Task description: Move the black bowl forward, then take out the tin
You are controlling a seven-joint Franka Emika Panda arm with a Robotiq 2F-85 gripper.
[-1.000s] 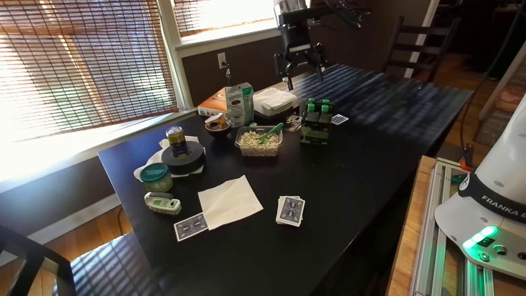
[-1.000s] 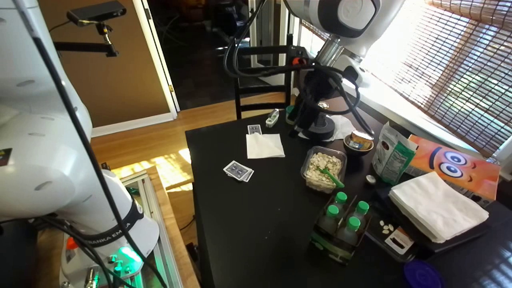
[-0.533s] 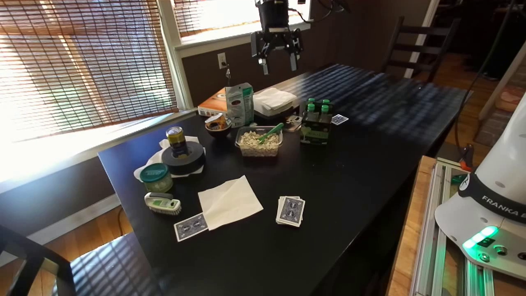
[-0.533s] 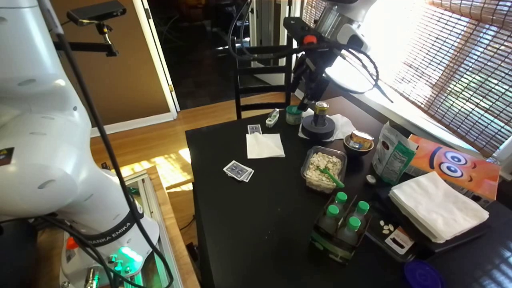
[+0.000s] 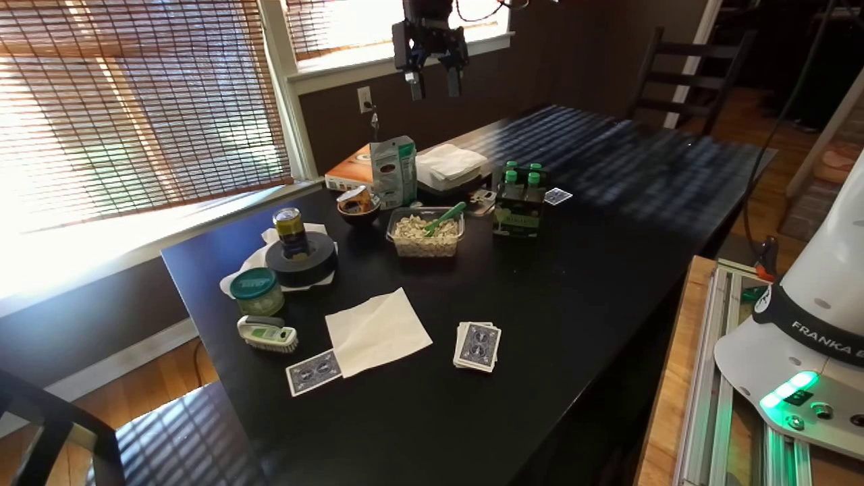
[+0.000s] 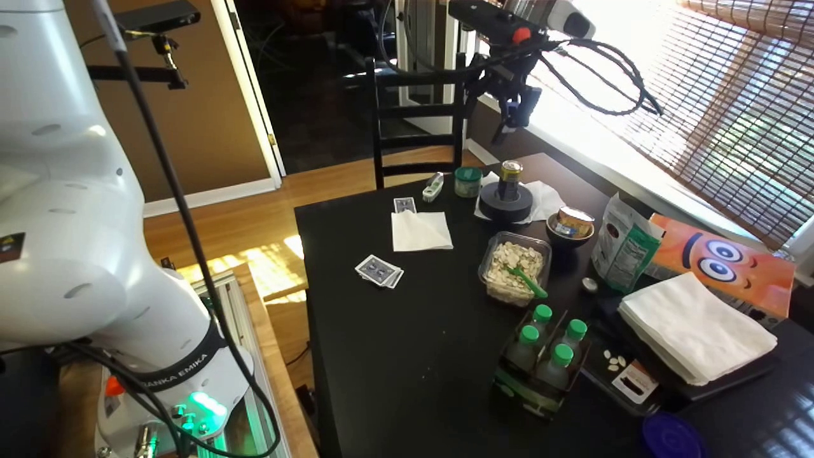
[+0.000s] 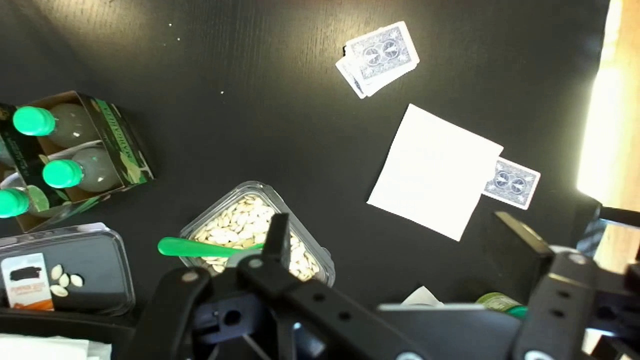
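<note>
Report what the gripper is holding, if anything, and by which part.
Nothing is held: the gripper hangs open in the air, empty. The tin sits in the black bowl.

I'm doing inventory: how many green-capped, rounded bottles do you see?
4, all in the dark, open-topped cardboard carrier. In an exterior view: far-left bottle, near-left bottle, far-right bottle, near-right bottle. None seems hidden here; the wrist view crops the carrier.

Sun glares white through the woven blinds point(image 5: 169, 88). In an exterior view, light stripes lie on the far end of the black table point(image 5: 607, 148). In the wrist view, the napkin point(image 7: 435, 172) looks too white, the gripper point(image 7: 400, 235) dark and fuzzy.
</note>
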